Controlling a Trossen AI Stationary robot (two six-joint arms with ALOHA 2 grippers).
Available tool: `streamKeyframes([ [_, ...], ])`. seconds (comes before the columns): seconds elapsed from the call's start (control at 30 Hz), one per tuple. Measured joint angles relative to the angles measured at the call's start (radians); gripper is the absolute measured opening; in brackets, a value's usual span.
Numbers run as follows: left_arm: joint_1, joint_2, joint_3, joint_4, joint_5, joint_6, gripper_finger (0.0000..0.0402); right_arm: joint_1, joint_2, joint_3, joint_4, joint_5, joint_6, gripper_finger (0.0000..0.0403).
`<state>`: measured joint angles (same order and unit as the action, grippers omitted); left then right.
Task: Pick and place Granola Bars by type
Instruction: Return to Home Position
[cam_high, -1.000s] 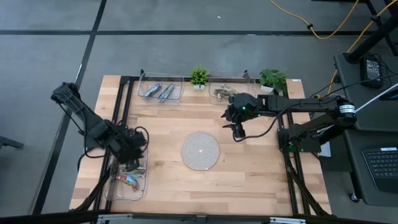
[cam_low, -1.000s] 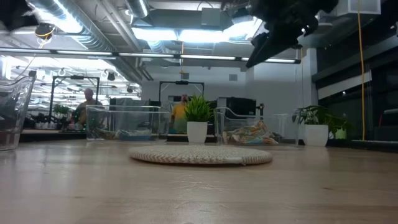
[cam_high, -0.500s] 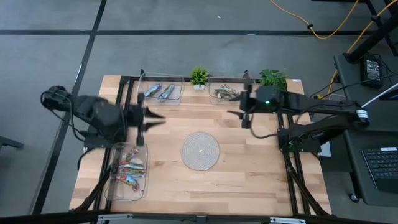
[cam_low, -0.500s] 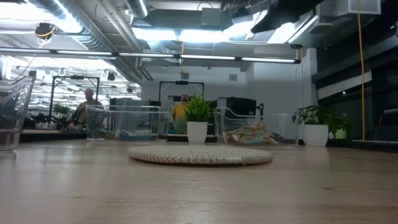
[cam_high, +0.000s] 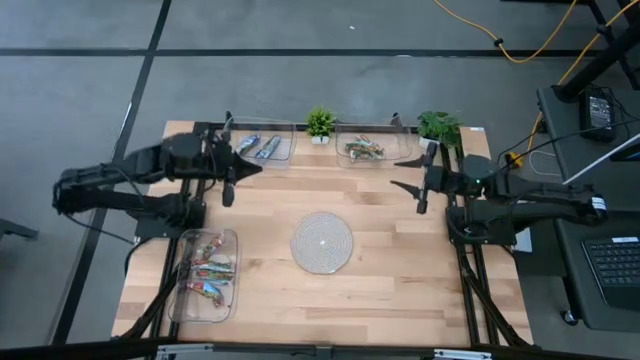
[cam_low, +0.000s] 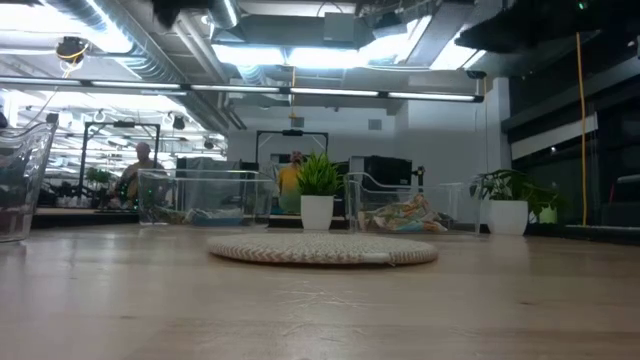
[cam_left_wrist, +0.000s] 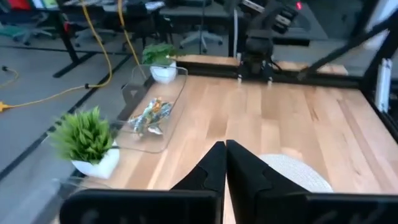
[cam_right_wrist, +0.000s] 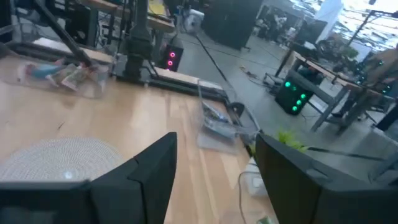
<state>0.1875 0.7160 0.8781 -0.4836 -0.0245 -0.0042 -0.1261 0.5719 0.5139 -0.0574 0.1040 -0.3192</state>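
Sorting looks finished, the granola bars (cam_high: 208, 272) lying by colour in three clear trays (cam_high: 237, 285); both arms need only fold home, left claw (cam_left_wrist: 225, 147) pinched narrow and empty, right claw (cam_right_wrist: 216, 140) half open.

Table (cam_high: 400, 290): pale wood top with a black frame.
Round woven mat (cam_high: 322, 242): mid-table, between the left gripper (cam_high: 255, 169) and the right gripper (cam_high: 400, 172), nearer the front edge than both.
Clear bins: one (cam_high: 286, 140) just behind the left jaws, one (cam_high: 345, 132) just behind the right jaws, one (cam_high: 205, 310) well in front of the left jaws.
Potted plants: one (cam_high: 320, 124) between the rear bins, one (cam_high: 438, 127) behind the right gripper.
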Motion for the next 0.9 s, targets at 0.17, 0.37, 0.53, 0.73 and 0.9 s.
streamKeyframes([
  [0.17, 0.039, -0.168, -0.337, 0.289, 0.036, -0.083, 0.0004, 0.000, -0.045, -0.064, 0.051, -0.056, 0.000, 0.0219],
  [0.37, 0.045, -0.423, -0.628, 0.481, -0.032, -0.174, 0.0004, 0.001, -0.045, -0.066, 0.048, -0.073, -0.004, 0.0219],
  [0.53, 0.045, -0.643, -0.705, 0.428, -0.068, -0.169, 0.0004, 0.001, -0.045, -0.066, 0.042, -0.076, 0.000, 0.0219],
  [0.73, 0.043, -0.701, -0.806, 0.444, -0.104, -0.213, 0.0005, 0.000, -0.041, -0.066, 0.011, -0.074, 0.000, 0.0219],
  [0.9, 0.043, -0.700, -0.870, 0.543, -0.042, -0.197, 0.0004, 0.000, -0.030, -0.066, 0.014, -0.074, 0.000, 0.0219],
])
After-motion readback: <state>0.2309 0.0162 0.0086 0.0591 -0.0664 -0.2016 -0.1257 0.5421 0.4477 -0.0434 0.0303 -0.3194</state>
